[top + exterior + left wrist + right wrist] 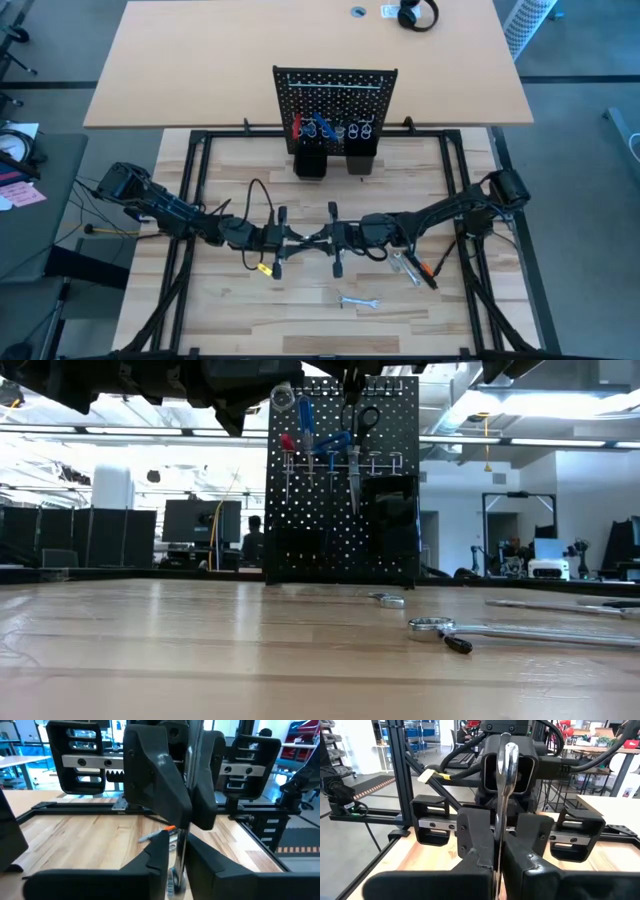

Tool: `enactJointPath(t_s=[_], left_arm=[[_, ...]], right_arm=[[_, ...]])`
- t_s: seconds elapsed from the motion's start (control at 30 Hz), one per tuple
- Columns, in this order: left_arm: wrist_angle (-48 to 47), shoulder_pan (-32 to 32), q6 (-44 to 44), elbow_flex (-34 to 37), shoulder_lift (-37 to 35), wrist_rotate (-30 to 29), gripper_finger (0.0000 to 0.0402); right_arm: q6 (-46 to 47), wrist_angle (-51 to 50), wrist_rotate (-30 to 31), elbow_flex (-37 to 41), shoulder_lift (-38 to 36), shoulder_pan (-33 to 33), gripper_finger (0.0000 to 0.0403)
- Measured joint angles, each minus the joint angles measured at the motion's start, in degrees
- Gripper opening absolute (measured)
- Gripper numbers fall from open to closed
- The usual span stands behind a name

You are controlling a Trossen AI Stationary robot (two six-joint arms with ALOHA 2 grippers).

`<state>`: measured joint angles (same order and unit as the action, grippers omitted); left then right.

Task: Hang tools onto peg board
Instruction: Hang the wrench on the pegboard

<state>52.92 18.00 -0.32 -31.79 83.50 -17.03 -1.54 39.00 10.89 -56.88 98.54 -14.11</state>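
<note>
My left gripper (308, 240) and my right gripper (332, 238) meet fingertip to fingertip over the table's middle. Both are shut on one silver wrench (504, 790), which stands upright between them and also shows in the left wrist view (186, 795). The black peg board (335, 105) stands upright at the table's far edge, with red and blue tools (315, 128) and black scissors (355, 420) hanging on it. More silver wrenches (358, 300) and an orange-and-black tool (428, 270) lie flat on the table. My left gripper pinches the wrench's shaft (179, 860) between its two fingers, near the lower end. The fingers come level from the table's left and lie across the wrench. The wrench stands upright, clear of the table. My right gripper pinches the same wrench's shaft (498, 847) between its two fingers. The fingers come level from the table's right and lie across it. The wrench's open end (507, 755) stands above the fingers.
Two black cups (310, 162) (360, 160) stand at the board's foot. A black frame rail (200, 200) borders the wooden table. A wrench (500, 630) and a smaller one (388, 599) lie near the table's right front. A yellow tag (264, 268) hangs from the left arm's cable.
</note>
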Motion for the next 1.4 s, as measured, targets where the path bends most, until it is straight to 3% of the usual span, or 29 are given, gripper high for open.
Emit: enactJointPath(t_s=[0.1, 0.23, 0.33, 0.5, 0.67, 0.83, 1.0, 1.13, 1.4], left_arm=[[-0.01, 0.12, 0.66, 0.0, 0.0, -0.01, 0.0057], [0.69, 0.76, 2.34, 0.0, 0.0, -0.3, 0.0013], [0.62, 0.96, 2.37, 0.0, 0.0, -0.36, 0.0006], [0.42, 0.28, 0.18, 0.01, 0.08, 0.23, 0.0003], [-0.14, -2.21, -0.4, 0.02, -1.3, 1.42, 0.0002], [-5.52, -9.97, -1.03, -1.52, -6.62, 8.86, 0.0001], [-27.33, -22.25, -0.67, -12.93, -11.89, 20.43, 0.0001], [-40.35, -31.02, 0.98, -25.22, -11.68, 29.96, 0.0001], [-48.03, -47.1, -4.39, -39.29, -7.4, 46.16, 0.0]], right_arm=[[0.0, 0.02, 0.52, 0.0, 0.0, 0.0, 0.002], [0.06, -0.04, 1.05, 0.0, 0.0, -0.02, 0.0021], [0.04, -0.44, 1.07, 0.0, 0.0, -0.04, 0.0028], [1.4, -3.32, 1.2, -0.05, -0.01, -0.02, 0.0071], [0.31, -14.46, 1.36, -0.07, -5.49, 0.0, 0.0125], [0.67, -24.71, 2.41, -0.07, -12.94, -1.41, 0.0154], [0.6, -29.22, 8.2, -0.04, -16.15, -5.08, 0.0152], [0.17, -30.43, 11.99, -0.04, -15.42, -8.12, 0.0145], [-0.04, -31.41, 15.22, 0.02, -10.7, -11.41, 0.0133]])
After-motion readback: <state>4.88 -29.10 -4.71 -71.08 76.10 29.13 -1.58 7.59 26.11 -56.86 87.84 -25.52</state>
